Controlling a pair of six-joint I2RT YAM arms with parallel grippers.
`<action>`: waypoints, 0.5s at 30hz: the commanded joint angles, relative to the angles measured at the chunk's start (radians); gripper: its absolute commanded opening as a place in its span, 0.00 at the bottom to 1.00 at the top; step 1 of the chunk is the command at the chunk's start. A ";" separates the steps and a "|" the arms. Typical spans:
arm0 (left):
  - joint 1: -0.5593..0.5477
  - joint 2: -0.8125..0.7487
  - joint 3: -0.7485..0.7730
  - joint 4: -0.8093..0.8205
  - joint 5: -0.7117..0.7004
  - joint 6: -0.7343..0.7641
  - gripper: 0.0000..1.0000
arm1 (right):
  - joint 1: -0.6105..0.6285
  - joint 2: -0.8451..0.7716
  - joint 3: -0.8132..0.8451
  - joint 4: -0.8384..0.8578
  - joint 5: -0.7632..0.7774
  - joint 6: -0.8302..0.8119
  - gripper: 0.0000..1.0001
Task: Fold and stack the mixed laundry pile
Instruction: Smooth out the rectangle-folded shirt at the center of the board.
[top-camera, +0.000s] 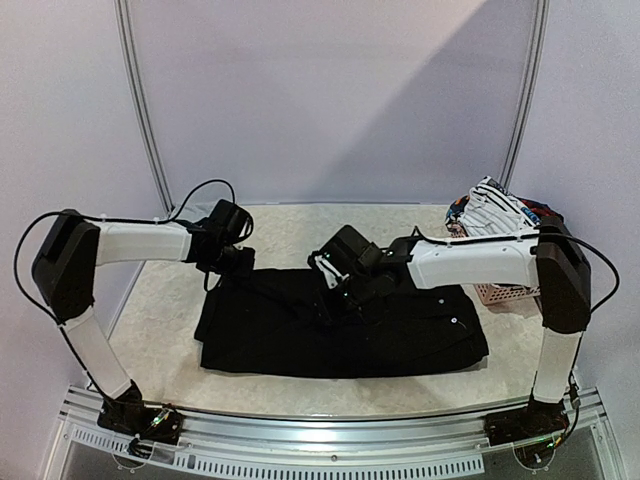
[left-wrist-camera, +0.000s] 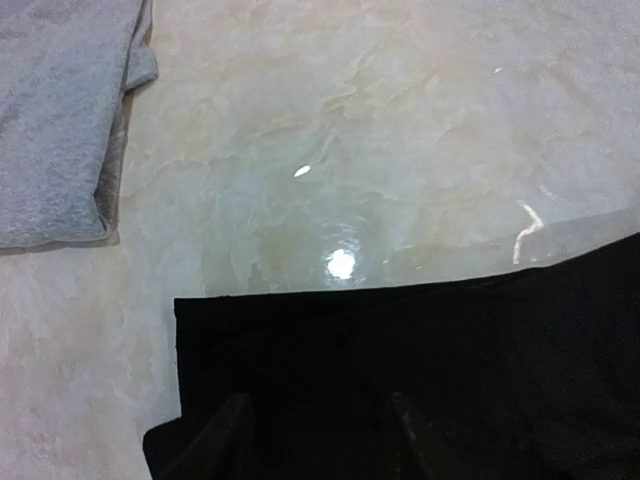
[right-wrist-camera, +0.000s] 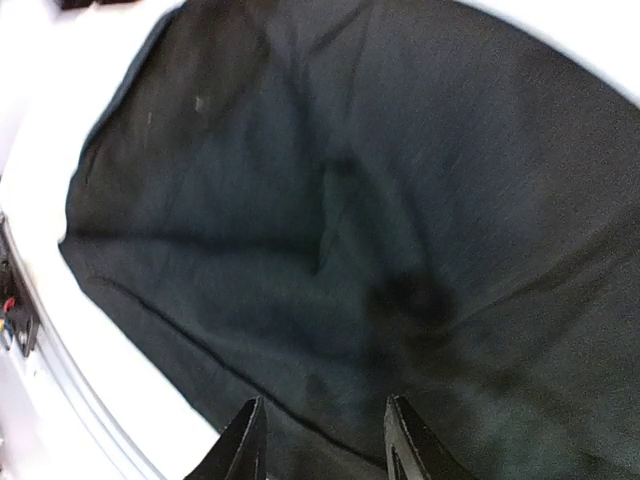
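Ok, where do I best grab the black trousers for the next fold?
Probably the far-left corner of the black trousers, coming from the left: they lie flat, and that corner's edges sit exposed on the table, close by the left gripper.

Robotics lab test cell. Indicators: left arm (top-camera: 140, 242) and right arm (top-camera: 480, 262) bolted to aluminium rail (top-camera: 330, 425) at near edge of marble-pattern desk (top-camera: 160, 330); plain lavender wall panels (top-camera: 330, 100); bare metal frame tube (top-camera: 141, 100).

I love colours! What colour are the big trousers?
The trousers are black; top view shows it best.
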 joint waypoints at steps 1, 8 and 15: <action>-0.089 -0.118 -0.020 -0.087 -0.096 0.006 0.54 | -0.033 -0.042 0.055 -0.093 0.150 -0.033 0.42; -0.253 -0.251 -0.084 -0.167 -0.132 -0.063 0.56 | -0.150 -0.041 -0.003 -0.125 0.200 -0.038 0.42; -0.446 -0.281 -0.151 -0.123 -0.078 -0.142 0.51 | -0.257 -0.012 -0.042 -0.151 0.203 -0.066 0.41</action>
